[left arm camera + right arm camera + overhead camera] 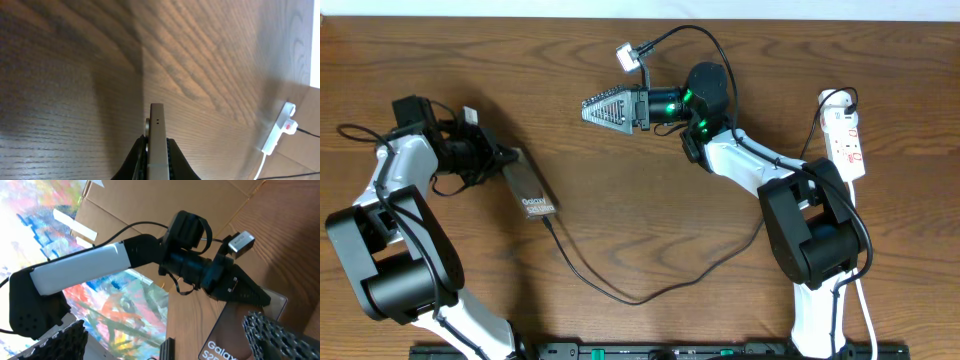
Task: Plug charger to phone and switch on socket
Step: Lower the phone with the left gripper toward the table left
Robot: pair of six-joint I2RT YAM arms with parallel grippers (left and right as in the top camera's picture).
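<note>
On the wooden bench (650, 200), the left hand (508, 160) is clamped on the dark phone (532, 192). The black charger cable (630, 298) meets the phone's lower end. The right hand (598, 108) hangs with fingers apart, and the white socket (845, 135) lies far right.

**Wood, cardboard and a bright painting**

A brown wooden table (650, 190) with strong grain fills the overhead view. A black rail (660, 351) with green spots runs along the bottom edge of that frame. In the right wrist view, cardboard (150, 200) takes up the top, two white strips (82, 230) sit at upper left, and a colourful painting (30, 235) covers the left side.
</note>
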